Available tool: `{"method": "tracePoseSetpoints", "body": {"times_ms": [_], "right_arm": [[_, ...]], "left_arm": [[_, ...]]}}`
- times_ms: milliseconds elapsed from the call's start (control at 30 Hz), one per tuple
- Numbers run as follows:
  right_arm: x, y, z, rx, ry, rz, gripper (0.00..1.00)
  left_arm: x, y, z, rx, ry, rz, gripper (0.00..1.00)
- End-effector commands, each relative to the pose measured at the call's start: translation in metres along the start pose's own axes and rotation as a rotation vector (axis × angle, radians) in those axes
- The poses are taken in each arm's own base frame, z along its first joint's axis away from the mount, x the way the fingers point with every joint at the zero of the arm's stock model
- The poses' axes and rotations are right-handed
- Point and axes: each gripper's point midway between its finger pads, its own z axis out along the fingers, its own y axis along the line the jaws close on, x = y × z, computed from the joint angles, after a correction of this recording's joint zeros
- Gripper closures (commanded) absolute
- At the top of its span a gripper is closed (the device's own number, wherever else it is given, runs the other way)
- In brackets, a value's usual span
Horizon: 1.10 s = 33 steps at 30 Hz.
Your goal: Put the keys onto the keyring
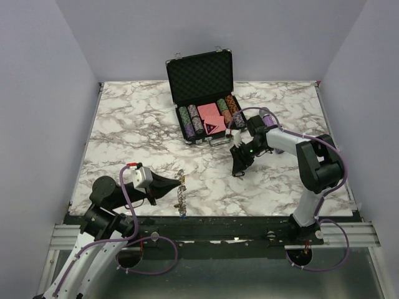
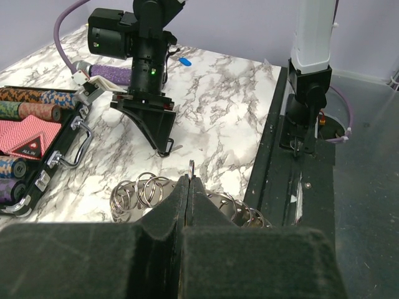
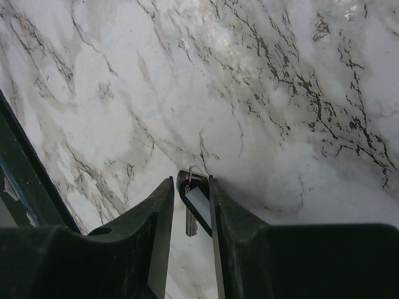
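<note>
the right wrist view shows the right gripper (image 3: 190, 182) clamping a black-headed key (image 3: 197, 203); the left gripper (image 2: 189, 180) pinches the keyring (image 2: 144, 193).

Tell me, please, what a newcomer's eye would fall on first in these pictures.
The open black chip case, holding rows of chips and red cards, stands at the far middle of the marble table. Near the front edge, the left gripper is shut on the keyring, a cluster of silver rings. Right of centre, the right gripper holds a black-headed key between its fingers.
</note>
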Motion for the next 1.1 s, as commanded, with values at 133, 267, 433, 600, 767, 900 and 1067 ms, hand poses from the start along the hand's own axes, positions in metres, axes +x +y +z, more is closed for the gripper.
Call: {"method": "tracePoseSetpoints", "body": {"times_ms": [133, 267, 433, 600, 767, 900, 1067], "right_arm": [[-0.0080, -0.0027, 0.0014, 0.024, 0.007, -0.020, 0.63], [-0.0084, -0.0036, 0.0010, 0.033, 0.009, -0.021, 0.63], [-0.0100, -0.0038, -0.0005, 0.039, 0.006, -0.022, 0.63], [-0.0098, -0.0030, -0.0003, 0.037, 0.007, -0.024, 0.63], [-0.0091, 0.0002, 0.0006, 0.027, 0.014, -0.030, 0.63], [-0.0090, 0.0030, 0.0010, 0.017, 0.018, -0.037, 0.63], [-0.0084, 0.0030, 0.0014, 0.021, 0.023, -0.039, 0.64]], "left_arm": [[-0.0164, -0.0041, 0.0009, 0.030, -0.044, 0.046, 1.00], [-0.0163, -0.0057, 0.0014, 0.042, -0.041, 0.039, 1.00], [-0.0159, -0.0062, 0.0017, 0.048, -0.039, 0.035, 1.00], [-0.0150, -0.0071, 0.0021, 0.057, -0.034, 0.029, 1.00], [-0.0141, -0.0068, 0.0023, 0.057, -0.032, 0.025, 1.00], [-0.0139, -0.0080, 0.0028, 0.067, -0.027, 0.021, 1.00], [-0.0142, -0.0083, 0.0030, 0.070, -0.027, 0.021, 1.00]]}}
